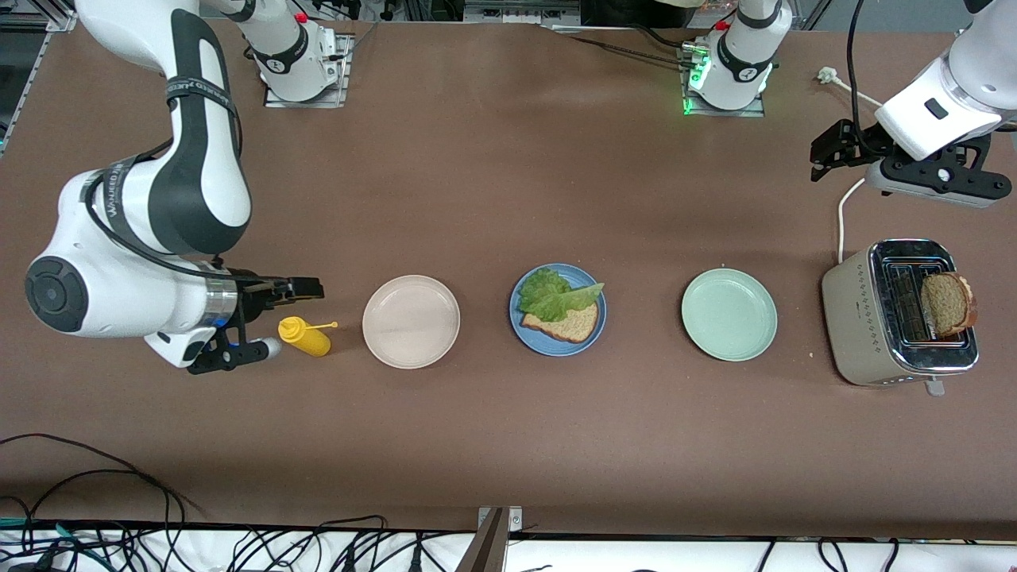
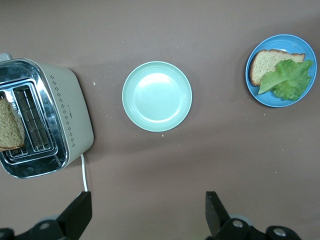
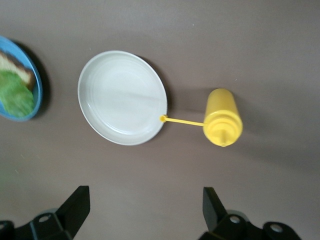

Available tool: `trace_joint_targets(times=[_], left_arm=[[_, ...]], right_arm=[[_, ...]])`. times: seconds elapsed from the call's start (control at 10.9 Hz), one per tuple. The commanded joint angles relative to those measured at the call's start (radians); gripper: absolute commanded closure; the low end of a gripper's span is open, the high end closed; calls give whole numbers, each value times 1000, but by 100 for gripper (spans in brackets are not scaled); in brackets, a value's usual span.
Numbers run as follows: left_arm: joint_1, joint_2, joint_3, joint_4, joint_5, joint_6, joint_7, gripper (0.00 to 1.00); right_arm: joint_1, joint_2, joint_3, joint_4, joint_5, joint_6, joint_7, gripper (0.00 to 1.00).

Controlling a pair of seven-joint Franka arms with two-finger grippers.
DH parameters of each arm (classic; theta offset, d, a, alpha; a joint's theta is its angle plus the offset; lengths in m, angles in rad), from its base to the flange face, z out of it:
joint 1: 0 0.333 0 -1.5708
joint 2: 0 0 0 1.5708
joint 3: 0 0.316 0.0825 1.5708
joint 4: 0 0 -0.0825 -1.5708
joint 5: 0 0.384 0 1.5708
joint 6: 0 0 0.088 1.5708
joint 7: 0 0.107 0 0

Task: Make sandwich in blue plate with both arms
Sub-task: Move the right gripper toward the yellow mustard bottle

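The brown table [image 1: 493,159] carries the blue plate [image 1: 594,338] at frame centre of the front view, holding one bread slice [image 1: 566,324] under lettuce [image 1: 552,292]. That view shows the second slice [image 1: 945,303] standing in the toaster [image 1: 862,318] at right. The left gripper [image 2: 147,212] and right gripper [image 3: 145,210], both empty with fingers spread, appear clearly in the wrist views.

The table [image 1: 493,159] has a matt brown top. The toaster [image 1: 862,318] has a matt cream shell and a shiny metal top. The blue plate [image 1: 597,326], green plate [image 1: 728,314] and white plate [image 1: 411,322] look smooth with a soft sheen. The bread [image 1: 568,324] looks coarse, the lettuce [image 1: 552,294] ruffled. The yellow bottle [image 1: 306,336] looks like smooth plastic.
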Motion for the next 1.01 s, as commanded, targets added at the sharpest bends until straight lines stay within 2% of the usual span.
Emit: trace_joint_targets(times=[0.0, 0.28, 0.46, 0.74, 0.92], left_arm=[[-4, -6, 1, -4, 22, 5, -6, 0], [-4, -6, 1, -4, 22, 5, -6, 0], [-4, -6, 1, -4, 22, 5, -6, 0], [-4, -6, 1, -4, 22, 5, -6, 0], [-4, -6, 1, -4, 22, 5, -6, 0]], right_arm=[[-87, -65, 122, -67, -142, 21, -287, 0], [-184, -67, 182, -72, -158, 62, -607, 0], [-219, -65, 189, -78, -158, 90, -798, 0], [-278, -44, 199, -76, -146, 93, -982, 0], [-350, -24, 244, -76, -117, 97, -1083, 0]])
